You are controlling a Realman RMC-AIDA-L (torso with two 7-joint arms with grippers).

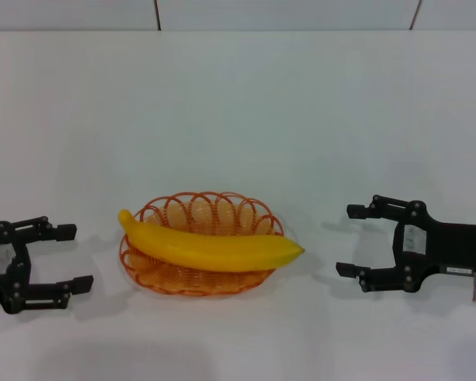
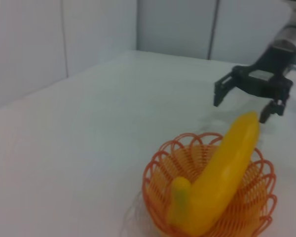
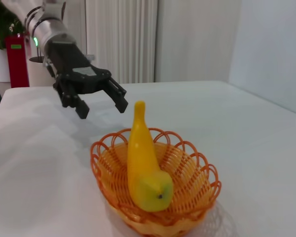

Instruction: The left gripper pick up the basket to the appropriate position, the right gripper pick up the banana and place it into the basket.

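Banana [image 1: 214, 248] lies across the small orange wire basket [image 1: 200, 279] at the middle of the white table [image 1: 238, 103], its two ends propped on the scalloped rim and overhanging on both sides. Left gripper [image 1: 51, 258] sits low at the robot's left, prongs spread apart and holding nothing, pointed toward the basket but clear of it. Right gripper [image 1: 351, 240], white label on its body, mirrors it at the robot's right, prongs likewise apart and empty, near the fruit's pointed end without touching.

Judging by how things lie, the placing looks done and what remains is a clean retreat. The fruit is longer than the basket and rests on the rim rather than in the woven base, so it would probably rock or roll off if nudged. Each arm would do best to draw straight back along the line its prongs point, away from the overhanging ends, with its fingers kept apart. The basket is light and would likely slide if a prong caught its looped edge.
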